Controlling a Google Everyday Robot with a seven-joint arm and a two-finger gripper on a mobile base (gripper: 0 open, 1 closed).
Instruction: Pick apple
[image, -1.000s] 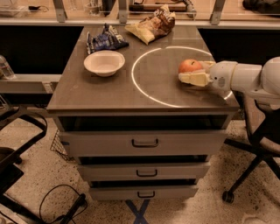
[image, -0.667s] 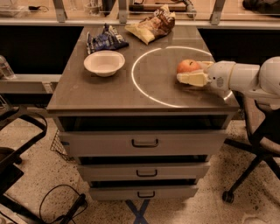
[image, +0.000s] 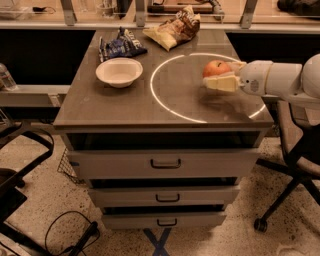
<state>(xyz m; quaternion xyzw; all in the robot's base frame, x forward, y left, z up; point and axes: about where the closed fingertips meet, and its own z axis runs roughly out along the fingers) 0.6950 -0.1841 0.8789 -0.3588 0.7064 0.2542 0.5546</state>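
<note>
The round red-orange apple (image: 216, 67) with a yellowish patch sits at the right side of the flat grey-brown cabinet top (image: 125, 107), inside the thin bright ring of light (image: 156, 97) that is drawn on this surface. The pale two-finger gripper (image: 220, 76) comes in from the right, at the end of the thick white arm (image: 280, 80), and it lies almost level with the top, which I think is because a side approach lets the fingers pass on both sides of a round fruit. One cream finger (image: 220, 83) crosses the lower front of the apple and the other one shows behind it on the right, so the jaws appear clamped on the apple, one on each side. A soft shadow lies on the surface under the gripper, so the fruit seems to be held a little above the top and not resting on it, but I cannot say this for sure. The shallow white round bowl (image: 119, 71) stands well apart on the left, and the dark blue snack bag (image: 120, 46) and the crumpled yellow-brown chip bag (image: 172, 31) lie near the back edge, so nothing is close enough to disturb a lift. By my judgement, the step in hand is raising the apple straight up while keeping the grip firm.
</note>
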